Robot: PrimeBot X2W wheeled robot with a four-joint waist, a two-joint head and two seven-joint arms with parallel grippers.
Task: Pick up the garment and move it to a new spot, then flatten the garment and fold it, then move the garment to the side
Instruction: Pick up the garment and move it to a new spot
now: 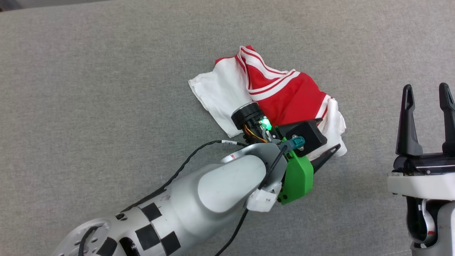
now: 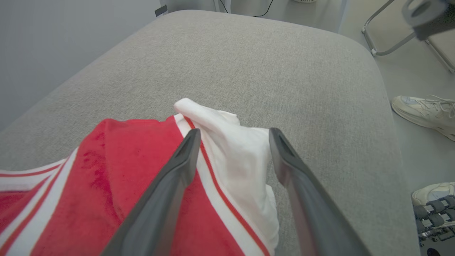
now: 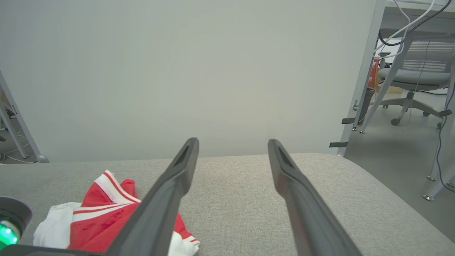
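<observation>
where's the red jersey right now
In the head view the garment lies crumpled just right of centre on the grey cushion, under the open left gripper.

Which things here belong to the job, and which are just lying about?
Job:
garment, crumpled on the grey cushion
left gripper, open over its white sleeve
right gripper, open, apart from it

Lying about:
pale shoes beside the cushion
office chair
</observation>
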